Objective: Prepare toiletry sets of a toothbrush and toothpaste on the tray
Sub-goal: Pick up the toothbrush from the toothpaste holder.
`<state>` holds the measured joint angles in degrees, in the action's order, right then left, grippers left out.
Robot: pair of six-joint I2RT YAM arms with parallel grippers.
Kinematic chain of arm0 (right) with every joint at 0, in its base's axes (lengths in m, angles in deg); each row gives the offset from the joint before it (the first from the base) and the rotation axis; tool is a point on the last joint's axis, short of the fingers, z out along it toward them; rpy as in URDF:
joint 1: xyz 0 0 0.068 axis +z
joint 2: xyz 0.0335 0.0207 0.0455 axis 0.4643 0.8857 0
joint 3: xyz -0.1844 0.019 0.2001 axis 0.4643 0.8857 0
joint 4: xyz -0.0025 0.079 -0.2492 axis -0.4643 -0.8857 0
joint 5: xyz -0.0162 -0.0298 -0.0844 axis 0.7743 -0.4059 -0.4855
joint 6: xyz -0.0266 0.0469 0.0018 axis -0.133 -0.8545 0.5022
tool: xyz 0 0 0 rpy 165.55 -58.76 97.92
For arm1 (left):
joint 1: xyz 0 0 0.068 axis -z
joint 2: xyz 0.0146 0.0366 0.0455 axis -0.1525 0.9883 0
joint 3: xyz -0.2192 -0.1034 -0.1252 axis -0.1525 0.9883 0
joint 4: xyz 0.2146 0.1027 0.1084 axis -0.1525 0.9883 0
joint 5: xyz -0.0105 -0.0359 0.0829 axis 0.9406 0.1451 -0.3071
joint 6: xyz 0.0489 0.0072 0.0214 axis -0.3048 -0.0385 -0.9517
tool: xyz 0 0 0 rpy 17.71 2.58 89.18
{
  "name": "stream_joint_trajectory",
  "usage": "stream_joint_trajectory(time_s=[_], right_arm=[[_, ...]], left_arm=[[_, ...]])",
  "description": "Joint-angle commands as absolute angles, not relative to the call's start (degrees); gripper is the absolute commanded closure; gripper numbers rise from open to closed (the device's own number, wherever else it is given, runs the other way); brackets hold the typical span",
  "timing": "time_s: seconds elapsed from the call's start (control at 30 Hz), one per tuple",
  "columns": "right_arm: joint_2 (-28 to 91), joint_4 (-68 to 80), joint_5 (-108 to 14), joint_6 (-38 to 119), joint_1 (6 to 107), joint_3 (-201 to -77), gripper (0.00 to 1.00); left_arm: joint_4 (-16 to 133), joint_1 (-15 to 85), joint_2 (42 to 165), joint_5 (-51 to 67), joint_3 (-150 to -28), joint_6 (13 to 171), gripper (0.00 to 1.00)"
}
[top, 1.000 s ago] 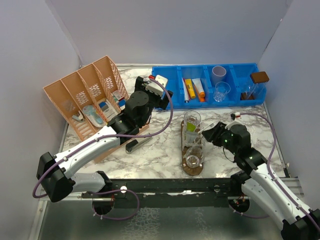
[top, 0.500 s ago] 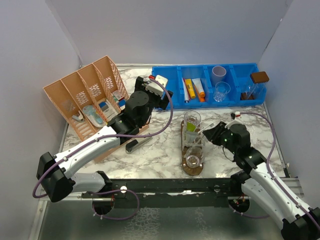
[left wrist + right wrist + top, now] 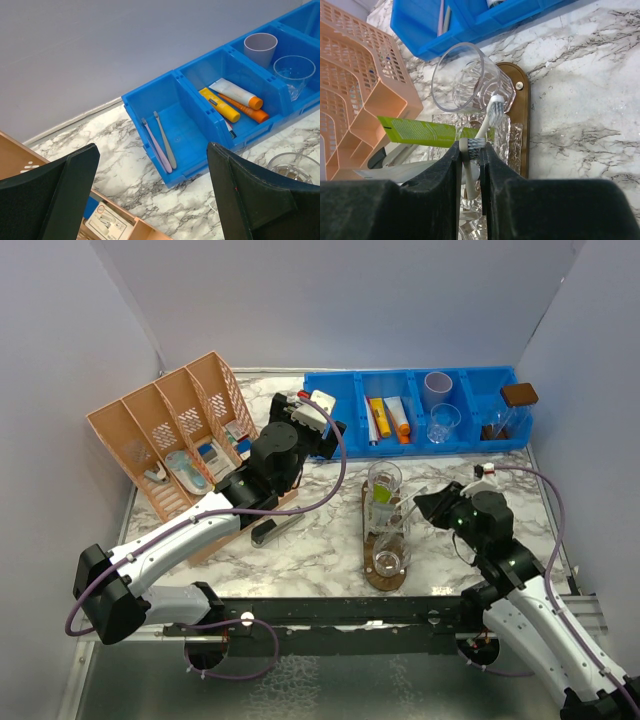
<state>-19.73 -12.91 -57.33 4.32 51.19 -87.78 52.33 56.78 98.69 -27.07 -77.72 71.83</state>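
**Right wrist view.** The right gripper [image 3: 471, 146] has its jaws drawn narrow and pinches the neck of a white toothbrush [image 3: 469, 172] just under the bristles. It sits over a ribbed tumbler [image 3: 506, 145] on the tray [image 3: 521, 152]. A lime green tube [image 3: 415, 131] juts toward 9 o'clock. A 2nd brush head [image 3: 493, 109] leans at 1 o'clock of the held one. A smooth tumbler [image 3: 465, 75] stands at the tray's 12 o'clock end.

**Left wrist view.** The left gripper [image 3: 152, 197] hangs with its jaws wide and holds nothing. The blue bin [image 3: 131, 100] and its 2 spare toothbrushes [image 3: 162, 142] lie at 12 o'clock.

**Handling (judged).** The toothbrush is light, stiff and smooth, so it may pivot in a pinch, and the neck or upper handle gives the surest hold. The tumblers look light and easily tipped.
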Motion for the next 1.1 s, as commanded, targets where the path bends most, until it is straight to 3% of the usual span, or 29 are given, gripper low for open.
stream_joint_trajectory(time_s=[0.0,0.27,1.07], right_arm=[[-21.10,-10.52,-58.67,6.25,51.14,-89.24,0.85],[-23.89,-8.88,-60.66,10.69,51.13,-90.10,0.86],[-28.62,16.37,-55.41,16.65,51.13,-74.88,0.86]], left_arm=[[51.96,56.71,97.73,-26.72,-78.88,72.58,0.08],[51.93,56.78,97.65,-26.82,-78.95,72.57,0.08],[51.96,56.73,97.83,-26.47,-79.01,72.84,0.08]])
